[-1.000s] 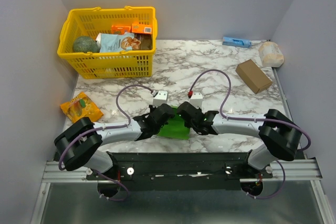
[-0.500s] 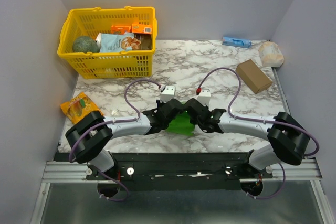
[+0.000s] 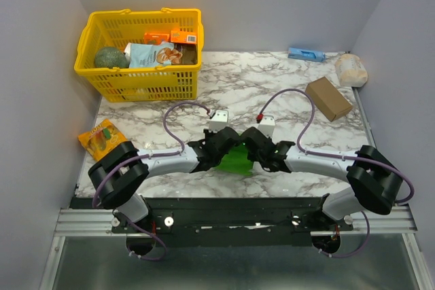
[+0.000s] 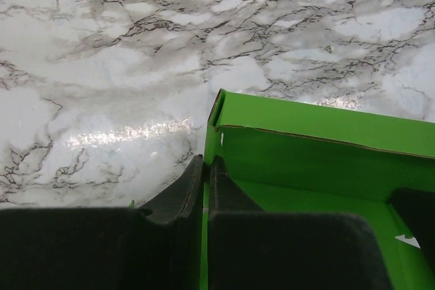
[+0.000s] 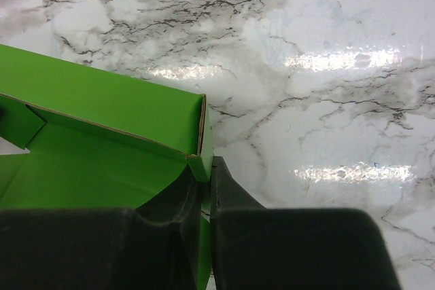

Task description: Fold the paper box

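1. We are starting at the left, where an orange packet is lying on the marble table near its left edge; behind it a yellow basket is standing in the far left corner, holding several goods.
2. We are seeing the left gripper with its fingers nearly together; they are pinching the thin left end wall of the paper box, one finger outside and one inside, with a sliver of green card showing between them.
3. The paper box is sitting in the middle of the table's near part, between the two grippers; its open side is facing up, and its long axis appears to be running left to right, from one pincer to the other; whether it is resting on the marble or being held just above it, we cannot tell.
4. The right gripper is mirroring the left; its fingers are clamping the box's right end wall by the far corner, almost closed on the card.
5. Further right, a brown cardboard box is lying well apart from the arms; a small blue item and a white packet are lying at the far right edge.
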`<state>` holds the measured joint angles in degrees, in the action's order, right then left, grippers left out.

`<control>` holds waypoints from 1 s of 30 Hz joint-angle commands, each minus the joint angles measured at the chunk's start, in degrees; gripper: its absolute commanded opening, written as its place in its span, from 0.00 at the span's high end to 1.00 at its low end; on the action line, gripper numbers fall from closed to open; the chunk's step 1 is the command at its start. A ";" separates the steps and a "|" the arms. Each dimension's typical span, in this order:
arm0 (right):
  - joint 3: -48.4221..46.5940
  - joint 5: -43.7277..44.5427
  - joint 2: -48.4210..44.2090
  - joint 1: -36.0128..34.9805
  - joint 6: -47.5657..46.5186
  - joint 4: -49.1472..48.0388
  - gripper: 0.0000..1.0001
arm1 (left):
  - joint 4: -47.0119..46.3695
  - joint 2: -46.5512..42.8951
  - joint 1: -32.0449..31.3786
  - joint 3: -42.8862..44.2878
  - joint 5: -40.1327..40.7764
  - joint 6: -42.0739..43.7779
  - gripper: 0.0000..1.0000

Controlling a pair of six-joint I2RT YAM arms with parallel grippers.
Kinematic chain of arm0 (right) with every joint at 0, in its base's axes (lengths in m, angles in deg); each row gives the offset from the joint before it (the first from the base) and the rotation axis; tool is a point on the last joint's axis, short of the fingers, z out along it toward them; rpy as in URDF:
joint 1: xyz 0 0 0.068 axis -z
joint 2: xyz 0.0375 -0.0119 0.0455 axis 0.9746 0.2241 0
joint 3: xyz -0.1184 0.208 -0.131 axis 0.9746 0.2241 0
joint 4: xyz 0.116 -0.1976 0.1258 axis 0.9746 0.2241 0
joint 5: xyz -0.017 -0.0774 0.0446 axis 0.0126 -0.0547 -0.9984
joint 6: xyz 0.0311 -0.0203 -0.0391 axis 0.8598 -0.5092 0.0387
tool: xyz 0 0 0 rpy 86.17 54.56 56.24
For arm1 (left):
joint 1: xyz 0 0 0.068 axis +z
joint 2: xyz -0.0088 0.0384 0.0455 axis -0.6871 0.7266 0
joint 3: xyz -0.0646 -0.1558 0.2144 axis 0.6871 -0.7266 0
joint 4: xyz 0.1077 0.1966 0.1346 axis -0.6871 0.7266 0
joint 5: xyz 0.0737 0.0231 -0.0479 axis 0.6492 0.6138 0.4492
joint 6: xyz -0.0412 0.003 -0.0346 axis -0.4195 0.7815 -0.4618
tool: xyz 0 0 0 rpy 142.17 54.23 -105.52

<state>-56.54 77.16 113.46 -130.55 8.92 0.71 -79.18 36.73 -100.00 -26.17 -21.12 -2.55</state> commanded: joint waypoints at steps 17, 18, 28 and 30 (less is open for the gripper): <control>-1.69 4.11 1.09 -4.25 0.65 0.85 0.88 | 23.75 15.04 -7.91 7.25 24.64 -2.58 1.00; -1.60 4.02 1.00 -4.16 0.74 0.85 0.88 | 23.23 14.78 -7.91 6.90 24.64 -2.59 1.00; -1.78 3.05 1.44 -4.25 0.39 0.06 0.88 | 16.73 13.81 -11.25 7.24 20.78 -1.27 1.00; -1.60 2.70 1.62 -4.25 0.48 -0.11 0.88 | 15.59 14.68 -12.39 8.12 20.08 -0.83 1.00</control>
<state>-54.42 73.81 111.93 -127.23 10.73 -1.50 -75.90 41.27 -100.50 -20.36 -17.84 -6.31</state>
